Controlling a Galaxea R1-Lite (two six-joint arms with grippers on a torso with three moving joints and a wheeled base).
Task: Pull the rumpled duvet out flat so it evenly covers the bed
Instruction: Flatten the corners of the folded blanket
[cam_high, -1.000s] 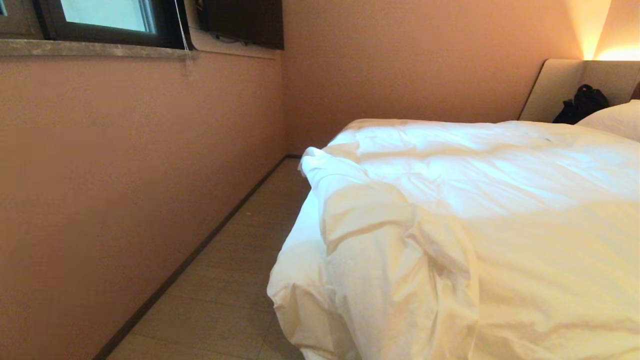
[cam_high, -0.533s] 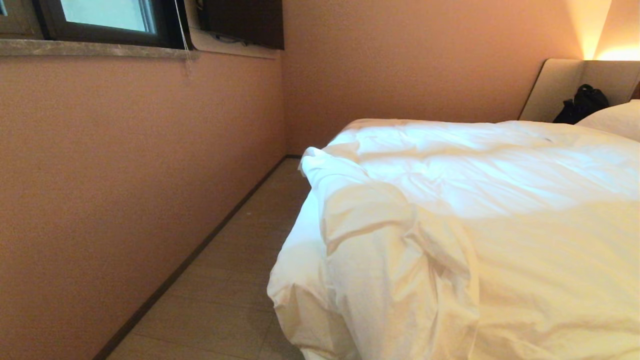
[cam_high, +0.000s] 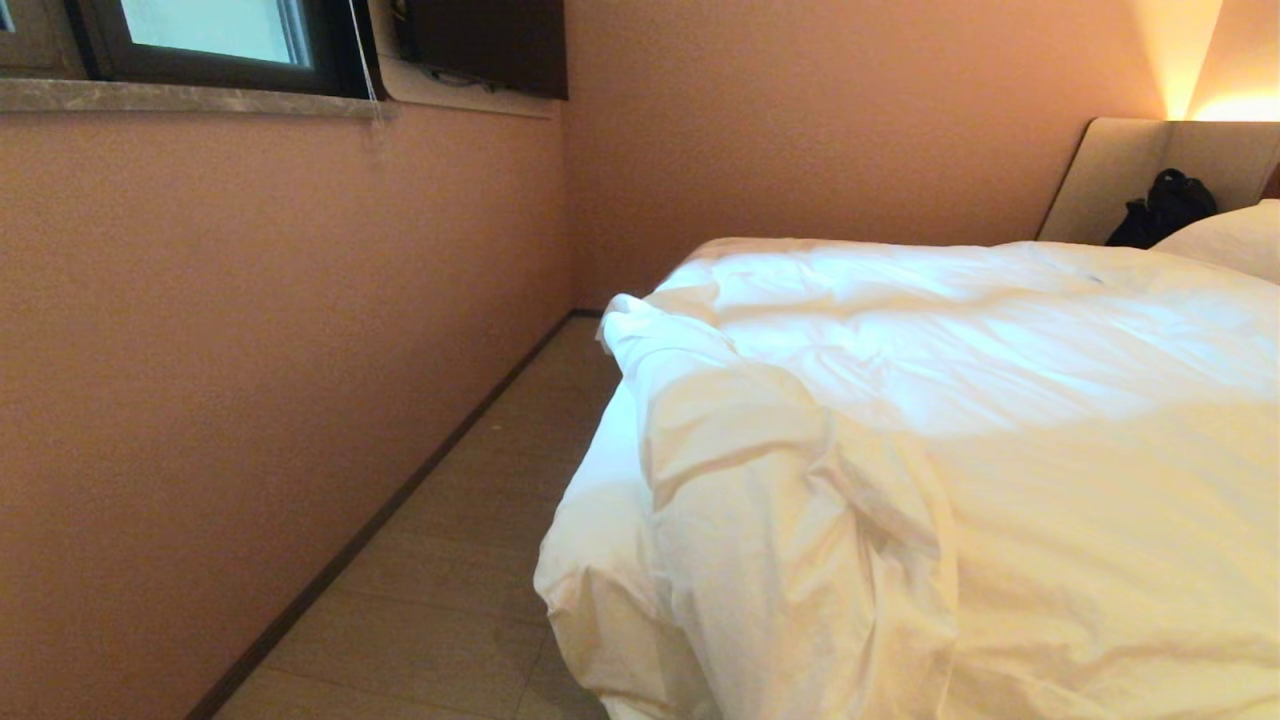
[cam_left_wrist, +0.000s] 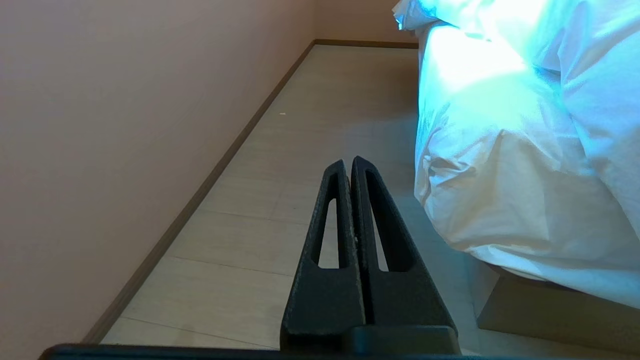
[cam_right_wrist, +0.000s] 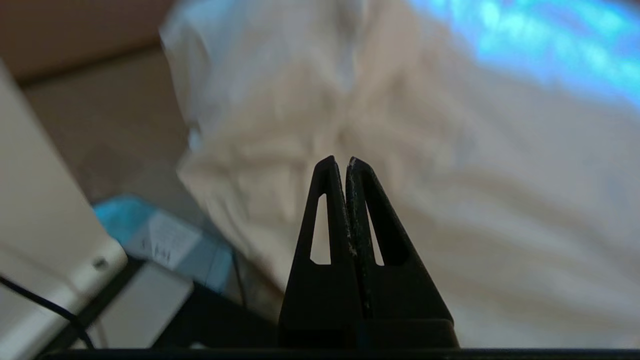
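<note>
Duvet (cam_high: 950, 420) lies bunched over the bed (cam_left_wrist: 540, 310), its rumpled corner hanging beside the floor (cam_high: 440, 590) — left gripper (cam_left_wrist: 349, 162) clenched, empty (low over the floor); right gripper (cam_right_wrist: 341, 161) clenched before the folds.

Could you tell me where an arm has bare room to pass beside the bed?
The floor strip between the wall and the bed's near corner is bare. On the bed the rumpled duvet covers everything, bunched thickest at that corner.

white duvet (cam_high: 900, 420) rumpled, bunched on bed (cam_left_wrist: 545, 312)
</note>
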